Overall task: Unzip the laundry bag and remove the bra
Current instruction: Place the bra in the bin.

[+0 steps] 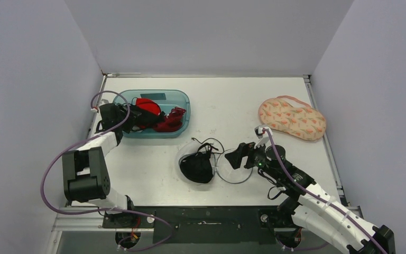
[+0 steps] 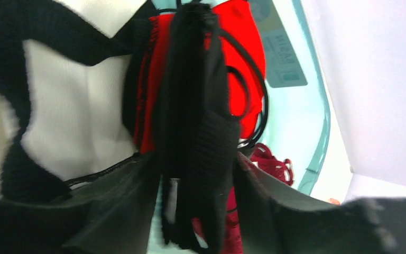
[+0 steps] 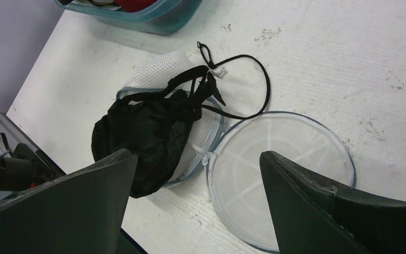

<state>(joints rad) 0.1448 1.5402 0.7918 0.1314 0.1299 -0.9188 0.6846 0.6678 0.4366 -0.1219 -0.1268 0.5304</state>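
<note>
The round white mesh laundry bag point(image 1: 233, 167) point(image 3: 281, 168) lies unzipped at mid-table, its lid flipped flat to the right. A black bra point(image 1: 196, 167) point(image 3: 142, 132) sits heaped in its other half, straps trailing onto the table. My right gripper point(image 1: 239, 159) point(image 3: 196, 154) hovers open well above the bag's lid, holding nothing. My left gripper point(image 1: 132, 117) point(image 2: 195, 174) is over the blue bin point(image 1: 184, 101). Its jaws stand apart around a hanging black garment point(image 2: 195, 106), with a gap showing on the left side.
The bin point(image 2: 318, 151) holds a bright red garment point(image 1: 147, 106) point(image 2: 241, 53) and a dark red lacy one point(image 1: 172, 120) point(image 2: 273, 162). A peach patterned padded piece point(image 1: 292, 117) lies at the right rear. Walls enclose the table on three sides.
</note>
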